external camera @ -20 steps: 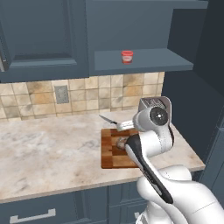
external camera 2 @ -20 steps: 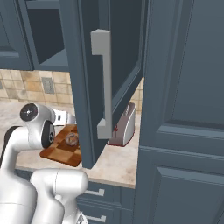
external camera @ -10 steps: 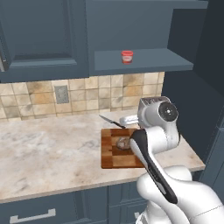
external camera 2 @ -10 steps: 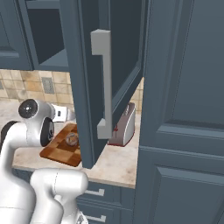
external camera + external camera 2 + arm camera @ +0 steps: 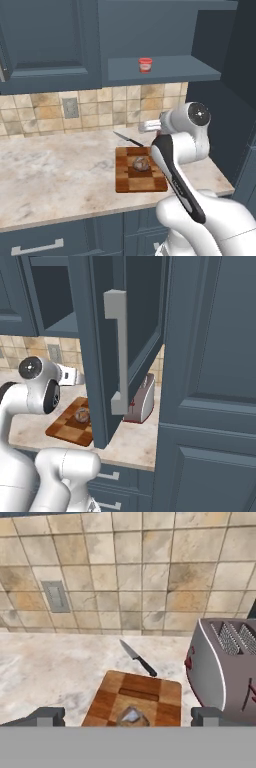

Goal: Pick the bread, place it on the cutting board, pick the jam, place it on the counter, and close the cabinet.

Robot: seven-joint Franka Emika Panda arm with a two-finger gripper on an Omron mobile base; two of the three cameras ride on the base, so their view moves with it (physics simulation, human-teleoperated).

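Note:
The bread [image 5: 141, 163] lies on the dark centre of the cutting board [image 5: 126, 183], also seen from the right [image 5: 81, 415]. My gripper [image 5: 127, 717] hovers above and just in front of the board, open, with nothing between its wide-apart fingertips [image 5: 47, 716]. It sits at the end of the raised arm [image 5: 146, 126]. The bread [image 5: 131, 714] peeks up at the hand view's bottom edge. The red jam [image 5: 145, 64] stands on the shelf of the open cabinet [image 5: 165, 71]. Its door [image 5: 97, 331] swings out, silver handle [image 5: 118, 351] facing me. The counter [image 5: 55, 170] spreads left of the board.
A black-handled knife [image 5: 138, 657] lies on the counter just behind the board. A silver toaster [image 5: 225, 662] stands to the board's right, under the open door. A wall outlet [image 5: 56, 596] sits in the tiled backsplash. Tall dark cabinets [image 5: 210, 381] close off the right side.
My hand has lifted up from the cutting board and the arm's elbow has swung right; the bread stays on the board. The jaws stay open.

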